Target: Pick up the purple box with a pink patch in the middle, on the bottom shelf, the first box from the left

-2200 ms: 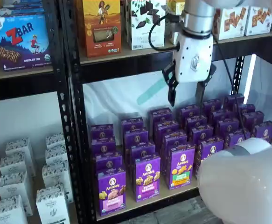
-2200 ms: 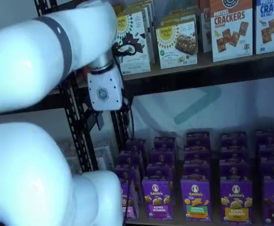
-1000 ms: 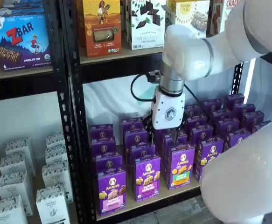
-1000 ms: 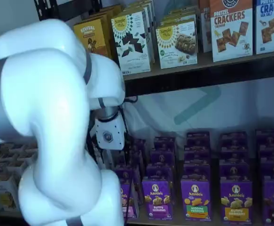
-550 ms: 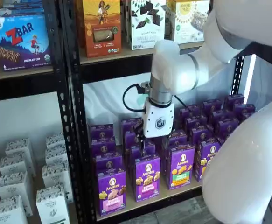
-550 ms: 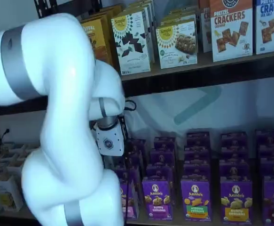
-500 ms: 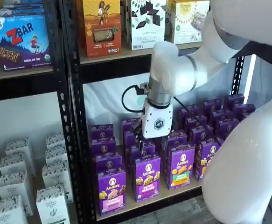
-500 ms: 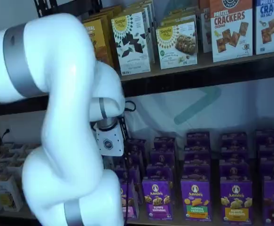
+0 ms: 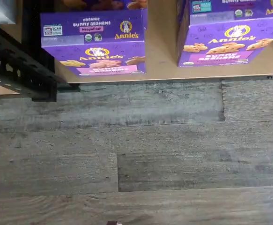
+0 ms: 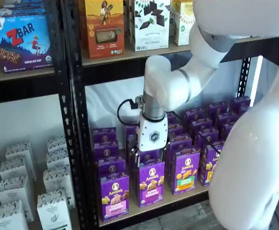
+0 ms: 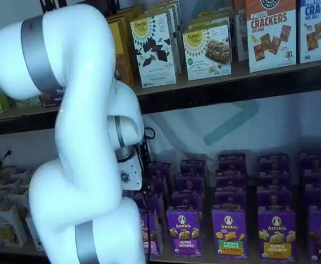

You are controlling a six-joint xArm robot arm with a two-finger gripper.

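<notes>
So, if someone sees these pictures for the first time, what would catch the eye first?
Most likely the big white arm, which fills much of both shelf views in front of the rack. Next come the rows of purple boxes on the bottom shelf, with the pink-patch purple box at the front left corner.

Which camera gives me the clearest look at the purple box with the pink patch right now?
A shelf view shows the purple box best: upright, whole front with its pink panel, at the row's front on the bottom shelf. The wrist view shows its top and front. In the remaining shelf view the arm mostly hides it.
</notes>
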